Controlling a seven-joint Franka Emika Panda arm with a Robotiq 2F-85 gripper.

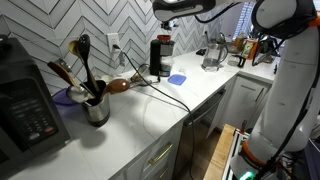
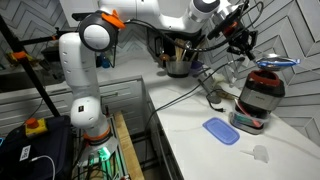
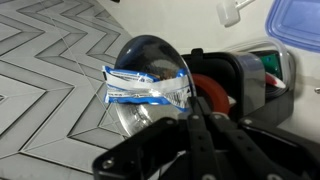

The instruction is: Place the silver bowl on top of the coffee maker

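In the wrist view, the silver bowl (image 3: 140, 60) hangs tilted in front of the herringbone tile wall, with a blue-and-white packet (image 3: 146, 91) lying in it. My gripper (image 3: 198, 106) is shut on the bowl's rim. The black coffee maker (image 3: 238, 84) stands just right of the bowl, with a red ring showing on it. In both exterior views the gripper (image 1: 166, 20) (image 2: 240, 38) is above the coffee maker (image 1: 158, 58) (image 2: 262, 96). I cannot make out the bowl in the first of those views.
A light-blue flat item (image 1: 177, 78) (image 2: 221, 130) lies on the white counter next to the machine. The steel utensil canister (image 1: 96, 106) and the big black keypad appliance (image 1: 22, 105) stand further along. A blue lid (image 3: 296, 24) is near the machine's base. A black cord (image 1: 165, 95) crosses the counter.
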